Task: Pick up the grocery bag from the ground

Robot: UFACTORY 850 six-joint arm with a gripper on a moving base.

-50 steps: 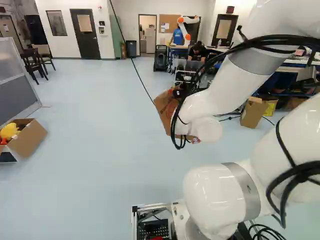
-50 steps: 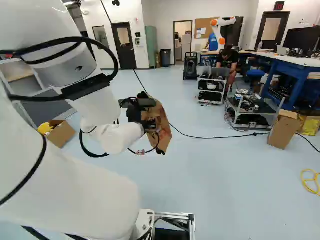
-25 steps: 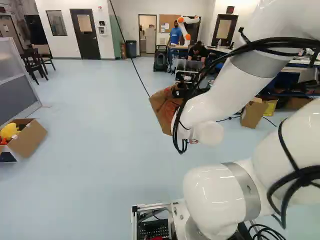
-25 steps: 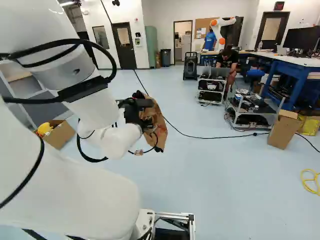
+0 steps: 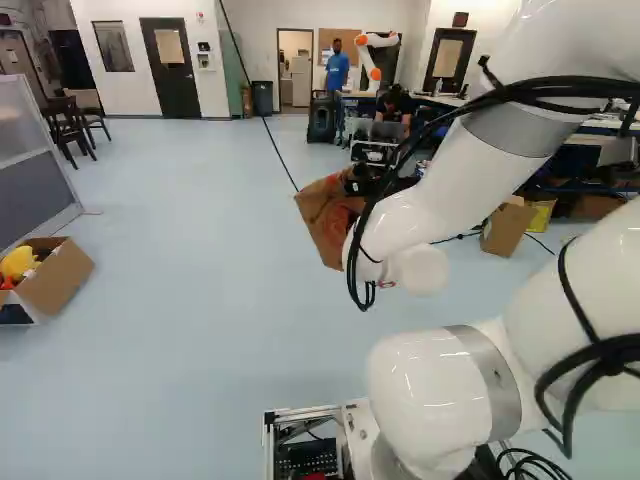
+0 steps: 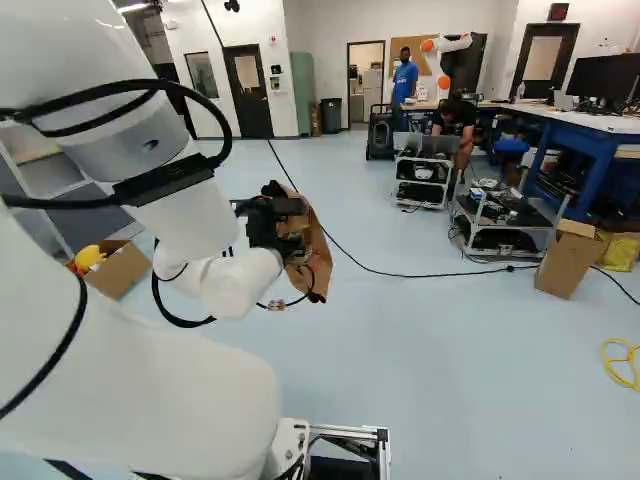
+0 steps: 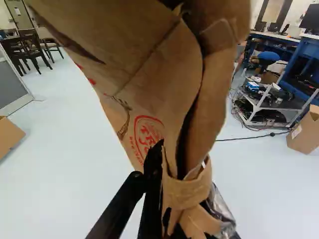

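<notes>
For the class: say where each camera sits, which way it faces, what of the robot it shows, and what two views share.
Left base view: on the base, behind and left of the arm, looking ahead and slightly down; the arm and its lowest joint show.
Right base view: behind and right of the arm, facing the same way; arm and lowest joint show again.
Wrist view: on the wrist, looking along the black tool, partly hidden by the paper bag.
Shared: right base and wrist views both show the metal cart.
</notes>
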